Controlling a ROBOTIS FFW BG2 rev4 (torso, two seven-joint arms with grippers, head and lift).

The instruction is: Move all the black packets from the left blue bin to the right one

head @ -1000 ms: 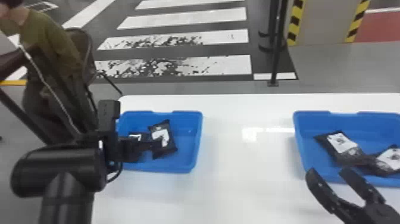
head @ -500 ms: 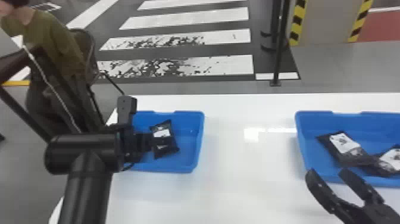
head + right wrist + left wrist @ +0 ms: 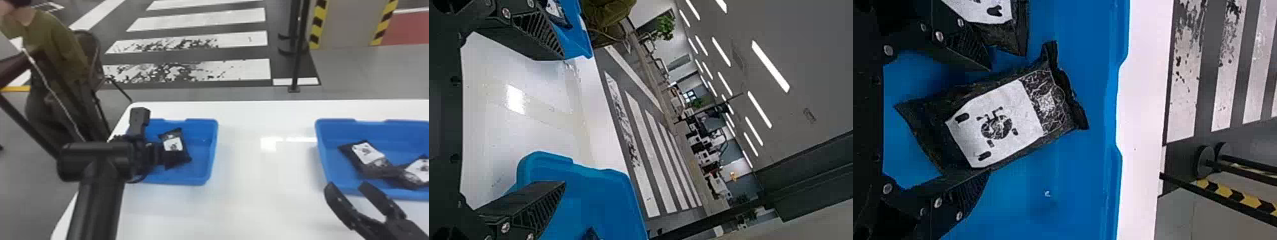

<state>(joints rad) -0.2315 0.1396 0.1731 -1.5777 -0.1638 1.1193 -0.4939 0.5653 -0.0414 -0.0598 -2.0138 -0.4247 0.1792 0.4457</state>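
Desk (image 3: 242, 191): carries both bins, well apart, one by its left edge.
Right blue bin (image 3: 383, 126): destination; two black packets (image 3: 365, 153) lie inside, against each other.
Left blue bin (image 3: 212, 153): source; you have at least two packets to clear from it.
Right hand (image 3: 347, 185): parked by the right bin's near-left corner, fingers spread, holding nothing.
Left hand (image 3: 988, 120): lowered into the left bin, closing, its fingers set to either side of a packet.
Target packet (image 3: 995, 122): lies on the bin floor, between the left hand's fingers, crumpled end towards the far wall. Judge it light, soft and somewhat slippery; contents may shift. Close on both long sides at mid-body, gently, and avoid lifting by the loose crumpled end.
Neighbouring packet (image 3: 1003, 35): lies beside the target, towards the bin's left wall. Check that the nearer finger does not snag it as you close.
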